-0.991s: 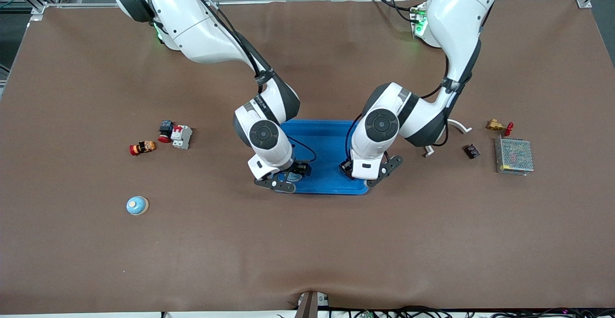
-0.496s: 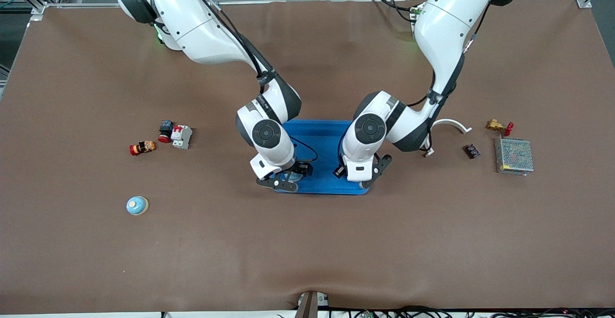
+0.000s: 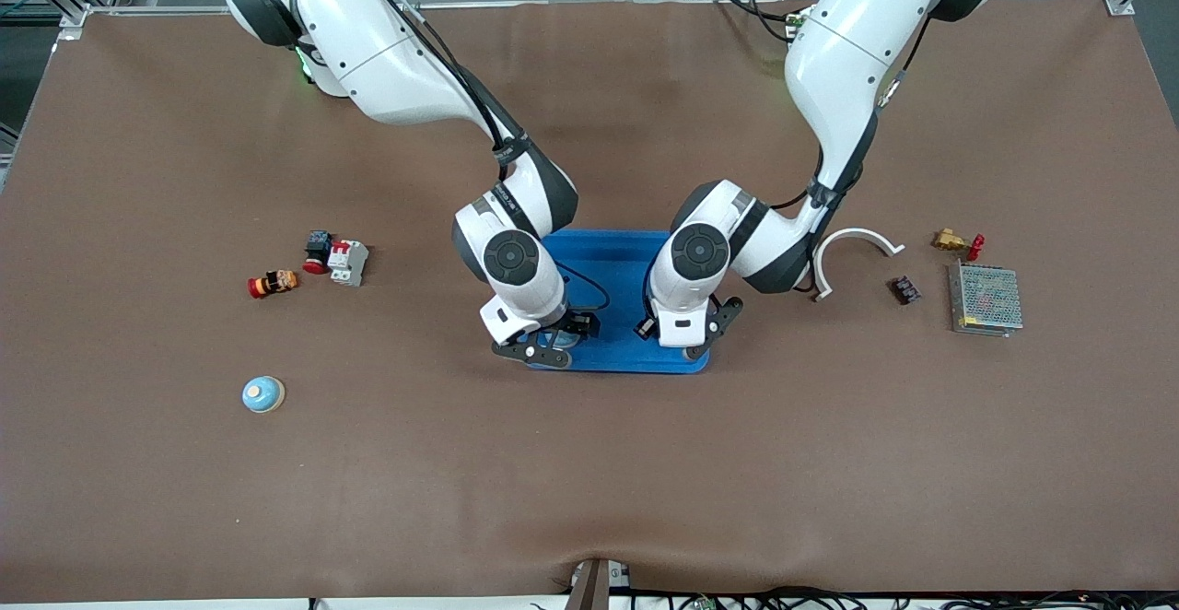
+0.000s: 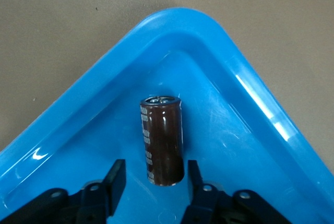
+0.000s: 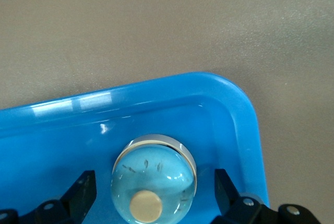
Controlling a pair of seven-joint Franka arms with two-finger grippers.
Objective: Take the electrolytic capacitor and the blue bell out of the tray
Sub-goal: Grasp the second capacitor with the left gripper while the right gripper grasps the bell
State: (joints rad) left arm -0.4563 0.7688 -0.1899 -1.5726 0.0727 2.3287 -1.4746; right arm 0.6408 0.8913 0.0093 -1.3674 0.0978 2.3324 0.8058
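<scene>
A dark brown capacitor (image 4: 162, 139) lies in a near corner of the blue tray (image 4: 104, 85). My left gripper (image 4: 155, 172) is open around its end, with the fingers not pressing it. A light-blue bell (image 5: 154, 179) with a beige button sits in the other near corner of the tray (image 5: 156, 91). My right gripper (image 5: 153, 179) is wide open around it, not touching. In the front view both grippers, the left gripper (image 3: 686, 332) and the right gripper (image 3: 545, 345), hang low over the tray (image 3: 612, 260) and hide both parts.
A second blue bell (image 3: 263, 394), a red-orange button (image 3: 273, 283) and a white-red breaker (image 3: 348, 262) lie toward the right arm's end. A white curved piece (image 3: 852, 251), a brass fitting (image 3: 953, 241), a small dark part (image 3: 904, 290) and a mesh power supply (image 3: 986, 299) lie toward the left arm's end.
My left gripper has shifted a little toward the tray's middle and its arm has swung with it. My right gripper has barely moved.
</scene>
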